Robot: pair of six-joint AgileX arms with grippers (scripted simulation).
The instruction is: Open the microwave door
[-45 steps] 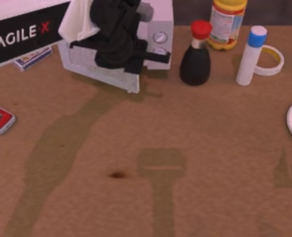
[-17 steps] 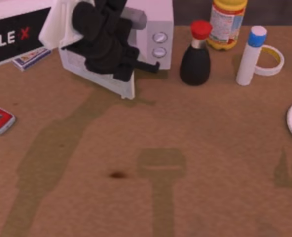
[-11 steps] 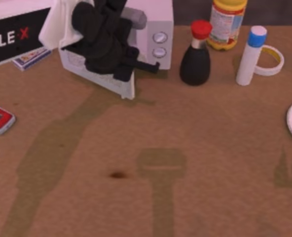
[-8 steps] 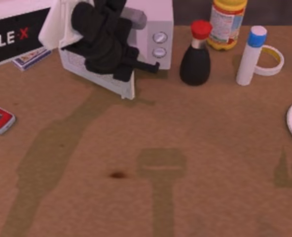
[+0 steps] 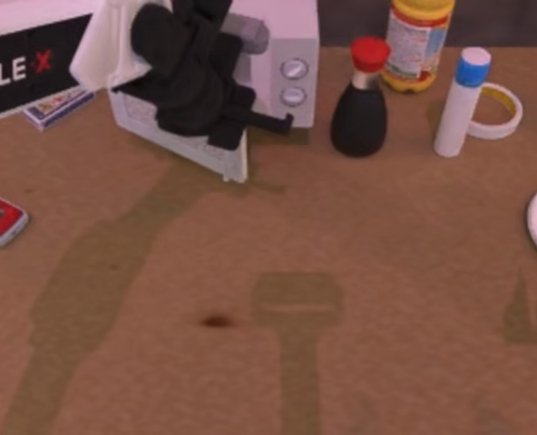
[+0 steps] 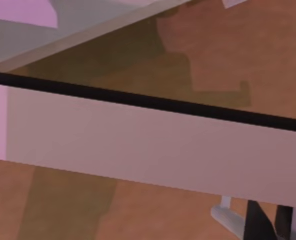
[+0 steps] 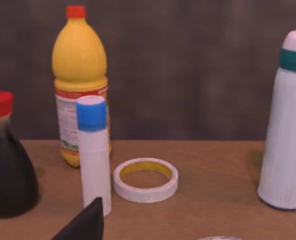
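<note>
Fingers of left gripper (image 5: pixel 267 119) hidden behind swung-out microwave door (image 5: pixel 182 145); grip cannot tell. Microwave (image 5: pixel 282 41) at surface's (image 5: pixel 359 290) back-left. Right arm out of sight.

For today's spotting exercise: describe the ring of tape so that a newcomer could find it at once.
Start at the microwave at the table's back and look right, past the dark red-capped bottle. The ring of tape lies flat beside the blue-capped white tube: the only hollow hoop, white outside, yellow inside.

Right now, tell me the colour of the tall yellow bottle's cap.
Red; the bottle's cap shows best in the right wrist view.
</note>
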